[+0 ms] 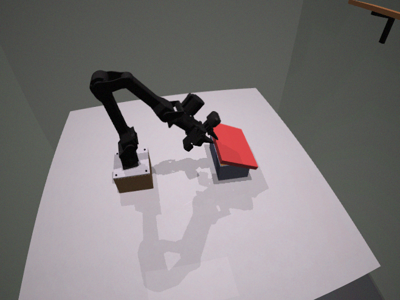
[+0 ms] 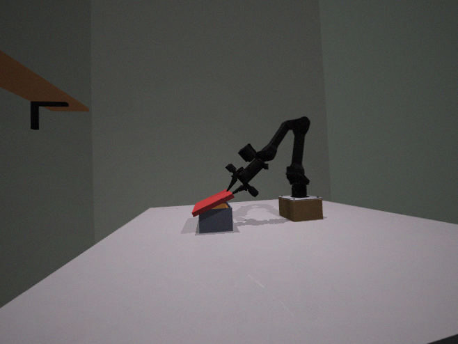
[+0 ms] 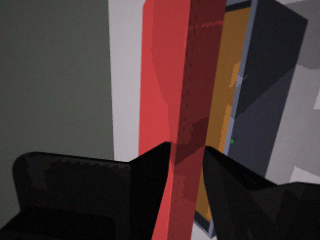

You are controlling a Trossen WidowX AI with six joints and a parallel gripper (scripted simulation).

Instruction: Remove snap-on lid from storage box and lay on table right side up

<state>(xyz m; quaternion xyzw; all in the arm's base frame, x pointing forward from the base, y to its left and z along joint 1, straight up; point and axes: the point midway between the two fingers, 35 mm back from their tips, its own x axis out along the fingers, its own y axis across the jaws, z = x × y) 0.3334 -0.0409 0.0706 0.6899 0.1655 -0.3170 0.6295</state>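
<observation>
Arm pedestal (image 1: 132,183) on table (image 1: 96,232), left of storage box (image 1: 232,172) in top view, well apart. Lid (image 1: 234,145) on box, tilted: arm-side edge raised off rim, far edge down on box. Gripper (image 1: 209,138) between pedestal and box, at lid's raised edge, fingers clamped either side of it. Wall shelf (image 2: 33,86) off beyond table, on box's side, high up.

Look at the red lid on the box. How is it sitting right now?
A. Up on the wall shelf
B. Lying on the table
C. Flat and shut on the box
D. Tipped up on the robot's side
D: the pincer grips the red lid by its edge and holds that side above the box, showing the orange inside.
</observation>
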